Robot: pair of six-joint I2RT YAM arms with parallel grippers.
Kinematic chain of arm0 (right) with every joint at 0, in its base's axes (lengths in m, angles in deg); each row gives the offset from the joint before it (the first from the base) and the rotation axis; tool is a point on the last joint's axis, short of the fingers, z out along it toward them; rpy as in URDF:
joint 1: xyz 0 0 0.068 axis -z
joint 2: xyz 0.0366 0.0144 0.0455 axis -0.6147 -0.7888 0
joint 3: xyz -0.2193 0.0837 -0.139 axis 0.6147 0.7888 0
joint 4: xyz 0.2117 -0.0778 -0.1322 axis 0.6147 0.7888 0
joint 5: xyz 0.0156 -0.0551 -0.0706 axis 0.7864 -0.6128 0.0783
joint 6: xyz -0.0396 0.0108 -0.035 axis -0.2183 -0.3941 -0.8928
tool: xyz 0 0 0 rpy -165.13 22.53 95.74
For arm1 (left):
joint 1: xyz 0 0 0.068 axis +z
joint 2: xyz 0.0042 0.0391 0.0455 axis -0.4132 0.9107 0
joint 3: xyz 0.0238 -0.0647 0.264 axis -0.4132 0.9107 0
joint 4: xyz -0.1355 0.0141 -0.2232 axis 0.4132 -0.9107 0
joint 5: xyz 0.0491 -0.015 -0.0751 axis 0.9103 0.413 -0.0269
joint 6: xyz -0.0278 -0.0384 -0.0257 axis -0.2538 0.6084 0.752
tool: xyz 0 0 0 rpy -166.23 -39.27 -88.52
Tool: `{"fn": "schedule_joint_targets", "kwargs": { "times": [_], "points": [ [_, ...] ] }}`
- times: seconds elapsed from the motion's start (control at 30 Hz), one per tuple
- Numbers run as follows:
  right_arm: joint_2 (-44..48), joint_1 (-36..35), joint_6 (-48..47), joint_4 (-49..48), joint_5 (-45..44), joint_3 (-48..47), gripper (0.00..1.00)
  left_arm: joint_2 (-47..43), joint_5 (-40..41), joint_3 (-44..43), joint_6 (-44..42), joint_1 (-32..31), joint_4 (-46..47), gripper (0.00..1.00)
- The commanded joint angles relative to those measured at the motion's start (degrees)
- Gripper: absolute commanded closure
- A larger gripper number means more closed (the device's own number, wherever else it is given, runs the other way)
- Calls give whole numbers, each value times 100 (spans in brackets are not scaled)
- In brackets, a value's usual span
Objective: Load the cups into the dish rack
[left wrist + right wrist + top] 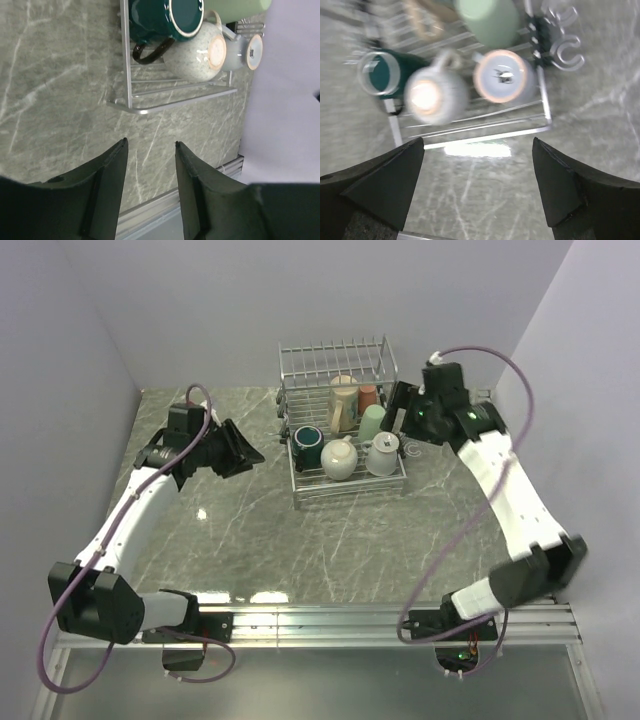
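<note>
The silver wire dish rack (295, 405) stands at the back middle of the table. Six cups sit in it: tall cream painted (343, 400), reddish-brown (368, 396), light green (372, 422), dark teal (308, 443), beige (338, 458), pale blue-white (383, 455). My left gripper (252, 450) is open and empty, left of the rack. My right gripper (398, 412) is open and empty at the rack's right side. The left wrist view shows the teal cup (165, 17), beige cup (192, 55) and rack rail (175, 102) beyond my open gripper (150, 145). The right wrist view is blurred.
The marble table top (300, 540) spreads in front of the rack. An aluminium rail (330, 620) runs along the near edge. Walls close in at the back and both sides. In the right wrist view my gripper (477, 145) hangs above the rack's front rail (485, 135).
</note>
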Motion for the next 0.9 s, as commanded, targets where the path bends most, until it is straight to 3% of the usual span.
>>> {"fn": "schedule_joint_targets", "kwargs": {
  "times": [0.0, 0.2, 0.33, 0.37, 0.43, 0.47, 0.53, 0.57, 0.67, 0.87],
  "points": [
    [1016, -26, -190, -713, 511, 427, 4, 155, 220, -577, -277, -9, 76, 50],
    [2485, -17, -58, -1040, 801, 1596, 0, 428, 1413, -1771, -637, -9, -294, 41],
    [3487, -8, 108, -1276, 417, 2237, 0, 279, 2871, -1679, -760, -9, 98, 28],
    [3671, -17, 196, -1564, -11, 2448, 0, 131, 3510, -1460, -726, -9, 301, 26],
    [4276, -8, 337, -2039, -427, 3177, 0, -176, 4042, -477, -690, -9, 968, 24],
    [4471, -8, 320, -2451, -594, 3406, 0, -683, 4313, 414, -855, -9, 2007, 23],
    [4920, -8, 93, -2744, -526, 3802, 0, -1326, 4744, 1403, -927, -18, 3137, 23],
    [4991, -8, 48, -2841, -464, 3856, 0, -1991, 5225, 2417, -953, -18, 4439, 18],
    [4834, 0, 21, -2571, -429, 3777, 0, -2864, 5931, 3889, -1427, -9, 6186, 16],
    [4464, -70, 241, -2647, -288, 3636, 0, -2448, 6056, 4595, -2826, 87, 6296, 15]
  ]
}}
